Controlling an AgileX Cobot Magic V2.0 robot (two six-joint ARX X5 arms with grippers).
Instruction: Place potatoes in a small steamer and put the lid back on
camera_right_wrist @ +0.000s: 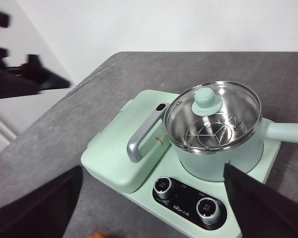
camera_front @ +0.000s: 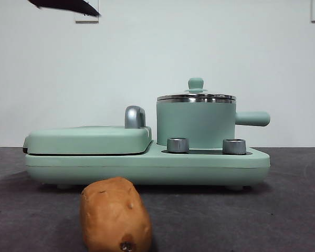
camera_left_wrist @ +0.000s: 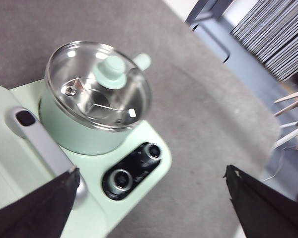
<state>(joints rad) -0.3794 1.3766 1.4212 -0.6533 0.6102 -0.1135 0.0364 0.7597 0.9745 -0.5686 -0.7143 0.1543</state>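
Grey table (camera_front: 294, 210), white wall (camera_front: 147, 52) behind small steamer (camera_front: 195, 125)

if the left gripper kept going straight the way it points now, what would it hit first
Probably the cooker base by its two dials, or the bare table just beyond its edge; depth is unclear. The left gripper is open and empty, and the lidded small steamer sits off that line.

Bright even light; glare on lid (camera_left_wrist: 97, 84), near potato (camera_front: 115, 215) slightly soft

Each end effector (camera_left_wrist: 151, 208) has plain, flat, matte black jaws
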